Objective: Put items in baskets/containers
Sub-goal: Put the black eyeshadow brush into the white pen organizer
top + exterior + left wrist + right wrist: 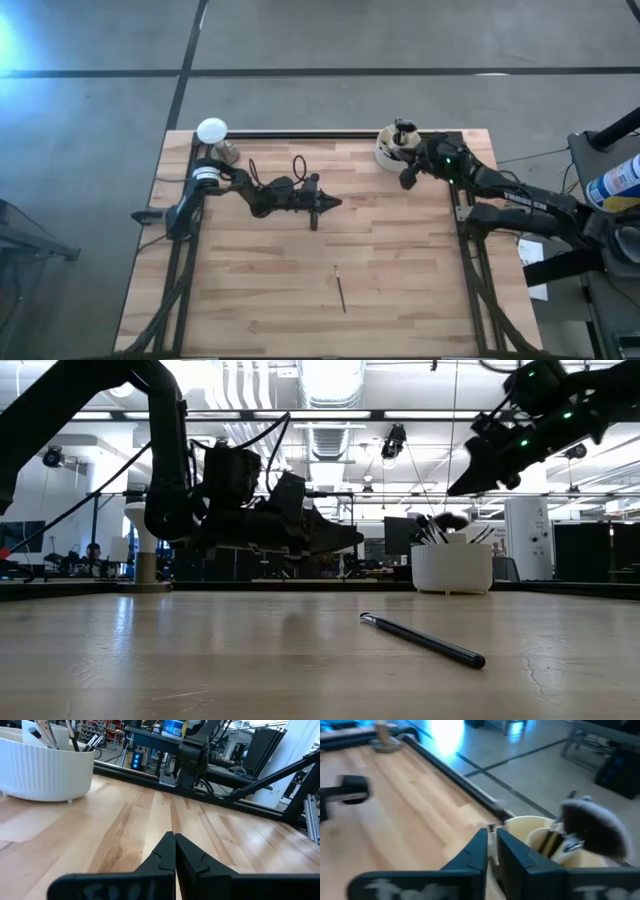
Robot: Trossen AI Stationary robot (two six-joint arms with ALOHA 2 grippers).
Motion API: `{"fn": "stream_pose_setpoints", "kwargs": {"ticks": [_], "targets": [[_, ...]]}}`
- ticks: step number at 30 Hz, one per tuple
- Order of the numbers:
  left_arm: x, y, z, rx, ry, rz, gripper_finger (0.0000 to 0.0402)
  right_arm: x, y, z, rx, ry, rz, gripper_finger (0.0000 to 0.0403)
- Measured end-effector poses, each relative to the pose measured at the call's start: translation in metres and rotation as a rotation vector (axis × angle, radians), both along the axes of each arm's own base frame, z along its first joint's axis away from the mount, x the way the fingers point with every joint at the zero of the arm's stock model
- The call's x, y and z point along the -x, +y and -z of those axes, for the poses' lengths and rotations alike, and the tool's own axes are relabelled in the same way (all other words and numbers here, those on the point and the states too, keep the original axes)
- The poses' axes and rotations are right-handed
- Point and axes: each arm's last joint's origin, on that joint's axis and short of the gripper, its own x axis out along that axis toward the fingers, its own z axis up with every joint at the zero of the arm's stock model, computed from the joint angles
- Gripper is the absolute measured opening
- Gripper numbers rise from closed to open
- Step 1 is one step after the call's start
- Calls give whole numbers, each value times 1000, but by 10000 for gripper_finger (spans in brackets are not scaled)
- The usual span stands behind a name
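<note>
A cream-white ribbed cup (392, 150) stands at the table's far right, with several brushes upright in it, one with a fluffy dark head (592, 827). It also shows in the low view (452, 568) and the left wrist view (45, 770). One thin dark brush (340, 288) lies flat on the wood near the front middle (425, 640). My right gripper (405, 181) hangs raised just near of the cup (540, 837), its fingers (492, 847) shut but for a narrow slit, with nothing between them. My left gripper (335, 203) hovers level over the table's middle, shut and empty (175, 842).
A white disc on a metallic stand (211, 130) is at the far left corner. Black rails (330, 135) run along the table's far and side edges. Bare wood lies between the lone brush and the cup.
</note>
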Motion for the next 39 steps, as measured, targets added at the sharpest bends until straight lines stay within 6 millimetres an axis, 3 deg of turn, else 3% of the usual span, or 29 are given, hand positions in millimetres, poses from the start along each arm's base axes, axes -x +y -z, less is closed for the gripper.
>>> {"fn": "stream_pose_setpoints", "kwargs": {"ticks": [8, 12, 18, 27, 34, 39], "targets": [[-1, -8, -21, -28, 27, 27, 0, 8, 37, 17, -6, -50, -88, 9], [0, -28, -36, -65, 138, 45, 0, 12, 49, 30, -14, -58, -87, 8], [8, -66, -48, -76, 354, -82, 1, 13, 62, 42, -13, -47, -102, 8], [10, -129, -64, 138, 666, -280, 41, 14, 73, 56, -22, -29, -101, 8], [2, -174, -80, 442, 712, -424, 88, 17, 79, 75, -85, -114, -110, 8], [-14, -203, -83, 515, 752, -495, 112, 19, 84, 88, -147, -194, -109, 8]]}}
